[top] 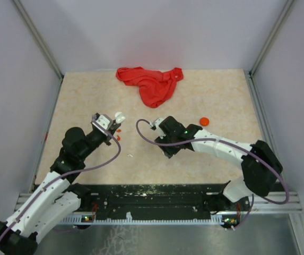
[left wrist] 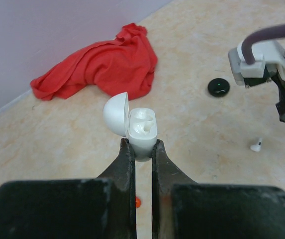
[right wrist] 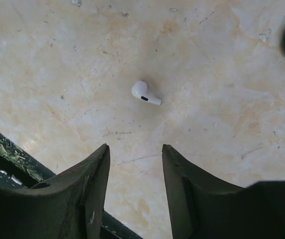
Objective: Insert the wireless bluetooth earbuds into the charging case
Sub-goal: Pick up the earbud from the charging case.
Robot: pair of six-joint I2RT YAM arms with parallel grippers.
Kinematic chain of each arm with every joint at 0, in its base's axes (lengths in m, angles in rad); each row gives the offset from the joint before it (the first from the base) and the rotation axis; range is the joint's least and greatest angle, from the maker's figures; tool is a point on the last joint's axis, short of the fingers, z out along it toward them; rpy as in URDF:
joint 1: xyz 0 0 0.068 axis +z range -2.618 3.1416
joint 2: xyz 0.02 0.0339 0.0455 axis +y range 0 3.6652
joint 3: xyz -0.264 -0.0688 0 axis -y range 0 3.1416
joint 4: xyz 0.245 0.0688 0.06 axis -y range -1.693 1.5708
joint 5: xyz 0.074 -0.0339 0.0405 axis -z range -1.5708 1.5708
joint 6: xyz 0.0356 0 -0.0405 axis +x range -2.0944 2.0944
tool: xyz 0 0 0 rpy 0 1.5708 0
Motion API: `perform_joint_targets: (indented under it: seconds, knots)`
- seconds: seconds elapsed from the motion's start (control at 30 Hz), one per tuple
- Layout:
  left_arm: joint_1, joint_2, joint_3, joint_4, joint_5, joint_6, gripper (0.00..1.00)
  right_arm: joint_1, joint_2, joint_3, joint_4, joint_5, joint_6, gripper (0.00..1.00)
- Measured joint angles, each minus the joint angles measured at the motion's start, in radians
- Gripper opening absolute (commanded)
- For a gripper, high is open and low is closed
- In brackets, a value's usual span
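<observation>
While the right gripper (right wrist: pixel 135 149) hangs with its jaws apart and empty, one white earbud (right wrist: pixel 144 93) lies loose on the table (right wrist: pixel 222 59) just ahead of them, well on the near side of the red cloth (top: pixel 152 85). Closer to that cloth, the left gripper (left wrist: pixel 142 147) pinches the white charging case (left wrist: pixel 143 132), its lid tipped open toward the cloth.

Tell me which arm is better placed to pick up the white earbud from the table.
The right arm: its jaws are open and empty, with the white earbud just ahead of them. The left arm is busy: its jaws are shut on the open white case.
</observation>
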Motion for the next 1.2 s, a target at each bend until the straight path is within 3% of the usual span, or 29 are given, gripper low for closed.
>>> perform_joint_targets:
  seconds: [0.2, 0.57, 1.2]
  knots:
    - [0.013, -0.019, -0.007, 0.007, -0.127, -0.015, 0.01, 0.0, 0.15, 0.081, -0.003, -0.018, -0.043, 0.41]
    - [0.028, -0.039, -0.013, 0.029, -0.183, -0.023, 0.01, 0.0, 0.379, 0.225, -0.038, -0.023, -0.114, 0.31]
    - [0.04, -0.03, -0.013, 0.029, -0.172, -0.033, 0.01, 0.002, 0.437, 0.249, -0.111, -0.016, -0.131, 0.32]
